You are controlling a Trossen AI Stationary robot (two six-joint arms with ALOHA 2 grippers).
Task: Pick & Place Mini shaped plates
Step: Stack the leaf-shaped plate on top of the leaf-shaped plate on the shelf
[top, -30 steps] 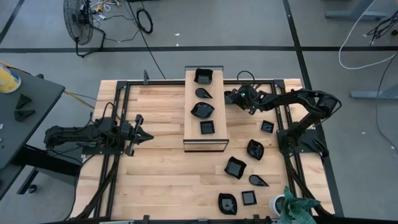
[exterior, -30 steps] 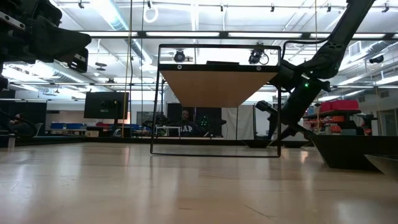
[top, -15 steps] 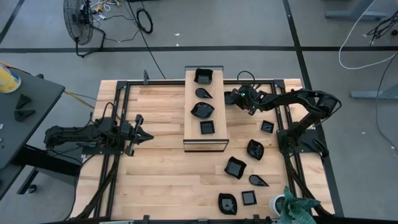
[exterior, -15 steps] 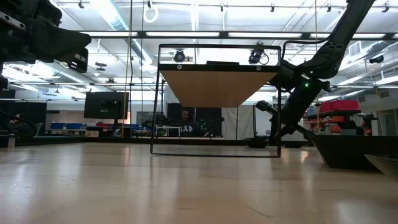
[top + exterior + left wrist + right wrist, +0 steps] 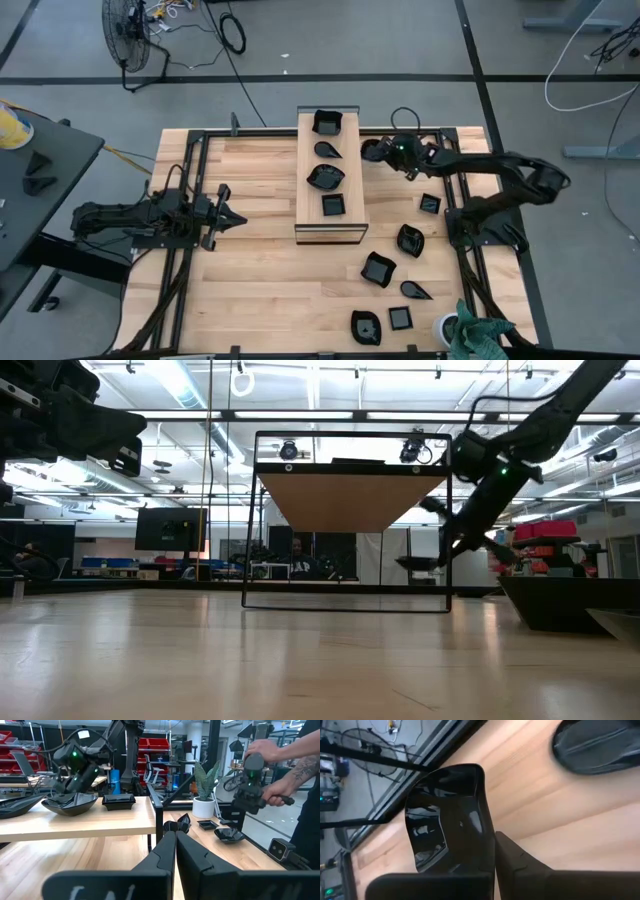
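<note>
Several small glossy black mini shaped plates lie on the raised wooden board (image 5: 312, 190) and on the table's right half, such as one (image 5: 410, 240). My right gripper (image 5: 378, 150) is just right of the board's far end, shut on one black plate (image 5: 445, 820), which the low view shows hanging above the tabletop (image 5: 418, 563). My left gripper (image 5: 228, 213) waits shut at the table's left, pointing level toward the board. My right gripper pinches the plate's rim (image 5: 487, 837) between its two fingers; one finger (image 5: 520, 862) shows on the plate's outer side, and the plate hides the other. The fingers slant downward from the table's right. The plate is lifted clear of the table, roughly level in the low view.
The board stands on a black wire frame (image 5: 345, 600) at the table's middle and bears a few plates, such as (image 5: 325, 177). A potted plant (image 5: 470, 335) stands at the near right corner. In the left wrist view a person's hands (image 5: 272, 770) hold a device beyond the table's right.
My right gripper has risen and drawn slightly toward the far edge. The black plate, which lay on the table by the board's far end, now hangs clear of the tabletop in its fingers.
</note>
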